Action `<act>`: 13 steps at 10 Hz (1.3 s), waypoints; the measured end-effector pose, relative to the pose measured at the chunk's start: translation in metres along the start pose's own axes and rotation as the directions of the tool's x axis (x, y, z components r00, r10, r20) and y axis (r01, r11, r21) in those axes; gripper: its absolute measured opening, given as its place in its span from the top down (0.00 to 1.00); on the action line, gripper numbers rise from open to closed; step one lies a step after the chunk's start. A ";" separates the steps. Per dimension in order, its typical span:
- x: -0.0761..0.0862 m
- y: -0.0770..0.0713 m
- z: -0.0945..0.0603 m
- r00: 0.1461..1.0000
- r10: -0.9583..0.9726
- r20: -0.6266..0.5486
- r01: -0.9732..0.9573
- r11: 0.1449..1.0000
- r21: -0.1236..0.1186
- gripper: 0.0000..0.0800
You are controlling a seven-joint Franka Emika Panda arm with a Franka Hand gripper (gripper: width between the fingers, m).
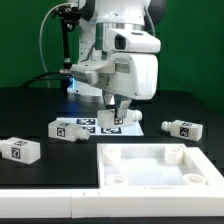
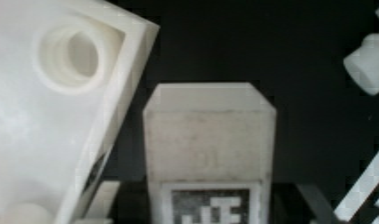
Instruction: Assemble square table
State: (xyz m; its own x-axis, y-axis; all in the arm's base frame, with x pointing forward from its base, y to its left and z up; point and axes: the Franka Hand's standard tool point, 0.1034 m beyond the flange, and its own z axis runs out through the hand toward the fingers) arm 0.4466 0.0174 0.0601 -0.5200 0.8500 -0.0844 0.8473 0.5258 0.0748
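The white square table top (image 1: 150,168) lies at the front of the exterior view, rim up, with round corner sockets. In the wrist view its edge (image 2: 53,110) and one socket (image 2: 76,50) sit close beside a white leg (image 2: 207,135) with a black-and-white tag. My gripper (image 2: 211,202) is shut on that leg, a dark finger on each side of it. In the exterior view the gripper (image 1: 118,113) hangs low behind the table top, over the marker board (image 1: 98,124). Three more legs lie on the black table, two at the left (image 1: 20,150) and one at the right (image 1: 182,128).
A small white tagged leg (image 1: 64,128) lies by the left end of the marker board. The arm's white body fills the upper middle of the exterior view. A blurred white part (image 2: 367,60) shows at the edge of the wrist view.
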 end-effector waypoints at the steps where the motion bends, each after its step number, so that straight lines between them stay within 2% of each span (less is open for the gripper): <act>1: 0.018 -0.010 0.010 0.991 -0.136 -0.014 0.136 0.991 0.009 0.65; 2: 0.033 -0.017 0.018 0.972 -0.231 -0.033 0.231 0.973 0.019 0.65; 3: 0.038 -0.021 0.025 0.960 -0.275 -0.045 0.276 0.961 0.017 0.65; 4: 0.034 -0.026 0.028 0.947 -0.316 -0.054 0.318 0.948 0.027 0.65; 6: 0.034 -0.027 0.028 0.899 -0.436 -0.048 0.437 0.899 0.024 0.65; 8: 0.049 -0.032 0.038 0.891 -0.448 -0.071 0.450 0.893 0.016 0.65; 12: 0.050 -0.027 0.039 0.893 -0.445 -0.066 0.446 0.895 -0.001 0.65; 13: 0.050 -0.028 0.039 0.895 -0.441 -0.067 0.442 0.897 0.001 0.56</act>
State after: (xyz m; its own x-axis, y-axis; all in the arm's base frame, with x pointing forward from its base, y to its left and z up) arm 0.4016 0.0440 0.0147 -0.8462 0.5312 -0.0423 0.5304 0.8472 0.0292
